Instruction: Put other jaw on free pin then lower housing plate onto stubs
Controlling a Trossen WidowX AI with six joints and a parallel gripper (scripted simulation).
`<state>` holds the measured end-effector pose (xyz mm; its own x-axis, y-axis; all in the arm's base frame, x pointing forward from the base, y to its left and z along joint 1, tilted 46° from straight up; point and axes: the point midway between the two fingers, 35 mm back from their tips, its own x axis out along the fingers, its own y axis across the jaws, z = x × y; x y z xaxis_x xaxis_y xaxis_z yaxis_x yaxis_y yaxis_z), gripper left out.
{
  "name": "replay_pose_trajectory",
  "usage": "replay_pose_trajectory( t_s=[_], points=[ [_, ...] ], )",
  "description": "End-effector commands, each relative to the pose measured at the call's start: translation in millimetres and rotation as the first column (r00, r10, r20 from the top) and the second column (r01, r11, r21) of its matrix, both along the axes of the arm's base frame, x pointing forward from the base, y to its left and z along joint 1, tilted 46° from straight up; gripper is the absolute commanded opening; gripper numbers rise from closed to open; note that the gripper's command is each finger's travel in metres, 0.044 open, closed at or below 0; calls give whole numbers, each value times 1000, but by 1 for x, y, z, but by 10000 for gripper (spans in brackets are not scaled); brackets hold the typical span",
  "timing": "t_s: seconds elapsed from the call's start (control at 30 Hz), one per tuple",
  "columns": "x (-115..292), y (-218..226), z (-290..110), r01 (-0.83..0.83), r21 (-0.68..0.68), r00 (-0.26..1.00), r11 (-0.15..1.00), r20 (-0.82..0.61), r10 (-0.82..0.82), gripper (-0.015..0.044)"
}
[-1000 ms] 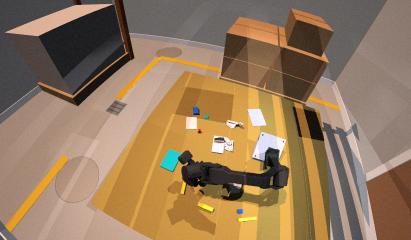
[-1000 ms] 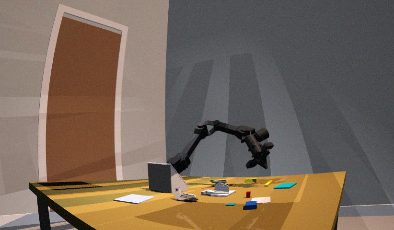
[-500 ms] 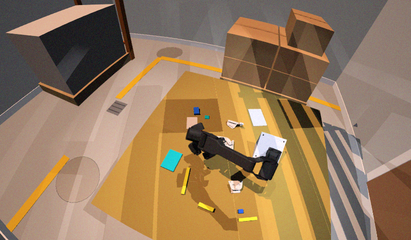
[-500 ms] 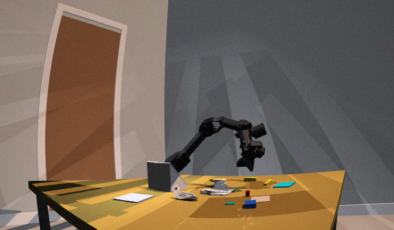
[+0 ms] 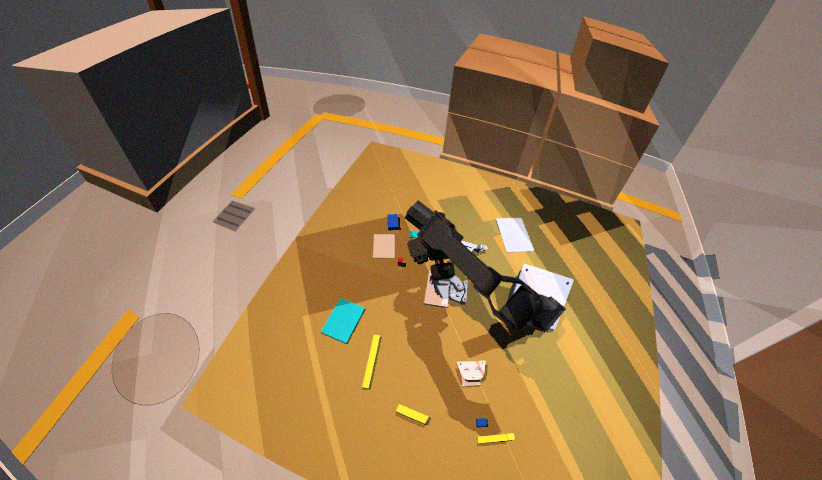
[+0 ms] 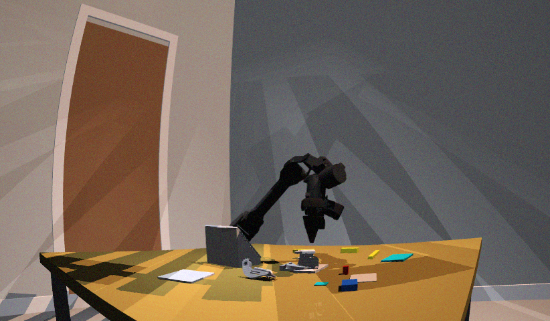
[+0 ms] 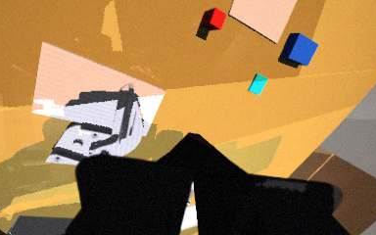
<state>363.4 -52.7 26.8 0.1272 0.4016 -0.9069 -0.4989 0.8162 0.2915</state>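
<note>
Wood-toned tabletop (image 5: 272, 380) (image 6: 373, 294): black gripper (image 5: 442, 272) (image 6: 312, 239) (image 7: 192, 138) above the table, fingers shut together, nothing between them.

Pincer points down near the grey-white assembly (image 5: 452, 289) (image 6: 290, 267) (image 7: 84, 142), which overlaps a pink pad (image 5: 434, 297) (image 6: 322, 267) (image 7: 53, 78); tips apart from the tabletop. Loose toothed jaw (image 5: 474, 246) (image 6: 255, 271) lies on the table, apart from the assembly, between it and a white sheet (image 5: 514, 234) (image 6: 186, 275). Pale trapezoidal plate (image 5: 471, 369) sits well apart from the assembly, on the yellow bars' (image 5: 371, 361) (image 6: 349, 250) side. Pin fit and tooth mesh: cannot tell.
</note>
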Motion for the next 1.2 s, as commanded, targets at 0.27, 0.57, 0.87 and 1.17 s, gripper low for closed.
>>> replay_pose_trajectory(
  t_s=[0.27,0.57,0.87,1.17],
  points=[
    [-57,-47,-52,180,137,963,974,-225,-146,0],
    [-101,-68,-76,302,244,911,921,-358,-204,0],
    [-122,-75,-86,360,300,884,883,-412,-220,0],
    [-121,-66,-95,360,300,884,883,-412,-220,0]
  ],
)
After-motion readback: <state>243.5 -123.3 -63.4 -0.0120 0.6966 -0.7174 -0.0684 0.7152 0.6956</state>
